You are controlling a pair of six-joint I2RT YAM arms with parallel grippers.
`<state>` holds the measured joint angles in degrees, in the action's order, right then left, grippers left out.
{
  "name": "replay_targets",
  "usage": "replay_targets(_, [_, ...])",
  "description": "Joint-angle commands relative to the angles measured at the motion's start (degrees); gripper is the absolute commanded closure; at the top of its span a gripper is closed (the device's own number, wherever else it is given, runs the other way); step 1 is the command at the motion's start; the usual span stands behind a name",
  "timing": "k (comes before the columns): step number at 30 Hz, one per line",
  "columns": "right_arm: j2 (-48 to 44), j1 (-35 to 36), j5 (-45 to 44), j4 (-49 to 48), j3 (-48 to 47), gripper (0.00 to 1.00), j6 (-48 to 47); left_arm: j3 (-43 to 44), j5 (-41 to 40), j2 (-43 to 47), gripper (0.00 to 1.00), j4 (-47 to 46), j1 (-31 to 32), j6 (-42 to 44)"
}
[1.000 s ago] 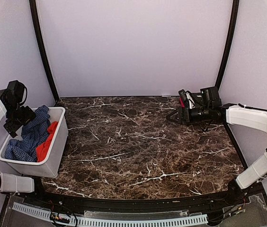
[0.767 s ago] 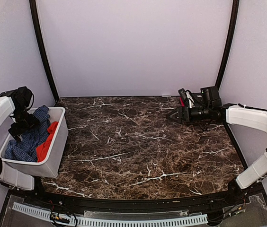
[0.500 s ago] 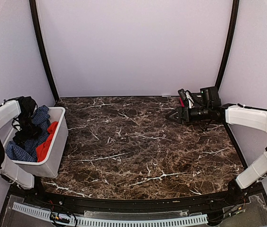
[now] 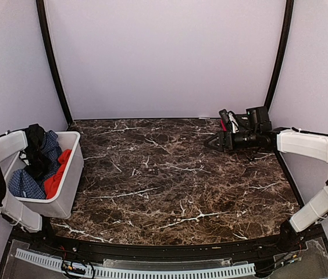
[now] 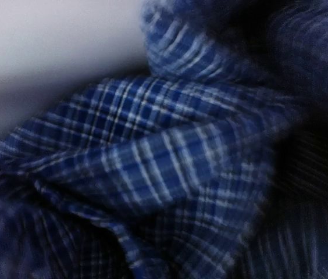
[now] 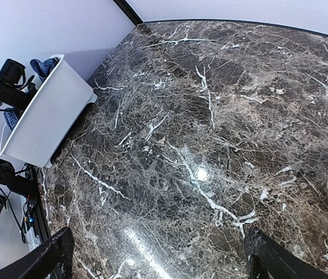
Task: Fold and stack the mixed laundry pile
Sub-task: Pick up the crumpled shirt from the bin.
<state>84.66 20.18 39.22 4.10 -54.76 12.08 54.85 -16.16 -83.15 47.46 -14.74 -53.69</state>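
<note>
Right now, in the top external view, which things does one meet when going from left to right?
The blue checked shirt → orange-red shirt, both in the white basket → marble table → right gripper, open.

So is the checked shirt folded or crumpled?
Crumpled: the checked shirt lies in bunched, irregular creases inside the basket.
</note>
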Motion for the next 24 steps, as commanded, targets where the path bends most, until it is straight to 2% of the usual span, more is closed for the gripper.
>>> replay_targets(1, [-1.53, -0.32, 0.93, -1.29, -0.96, 0.02, 0.54, 1.77, -3.7, 14.89, 0.99, 2.57, -0.29, 3.71])
replay_targets(4, [-1.86, -0.37, 1.04, -1.19, -1.08, 0.02, 0.74, 6.58, -4.21, 21.7, 1.0, 4.6, -0.31, 6.83])
replay_targets(11, [-3.23, -0.32, 0.9, -0.08, -1.99, 0.02, 0.83, 20.81, 1.75, 26.86, 1.0, 3.91, -0.2, 14.45])
replay_targets(16, [-3.65, -0.35, 0.94, -0.04, -2.44, 0.02, 1.26, 28.43, 14.15, 26.98, 1.0, -4.26, -0.28, 20.17])
replay_targets(20, [-4.36, -0.33, 1.12, -0.12, -2.62, 0.02, 1.72, 35.09, 23.31, 23.8, 1.0, -9.42, 0.28, 20.82])
replay_targets(24, [-5.32, -0.3, 0.74, 0.33, -2.49, 0.02, 1.73, 40.3, 28.35, 20.59, 1.0, -16.5, 3.12, 19.74])
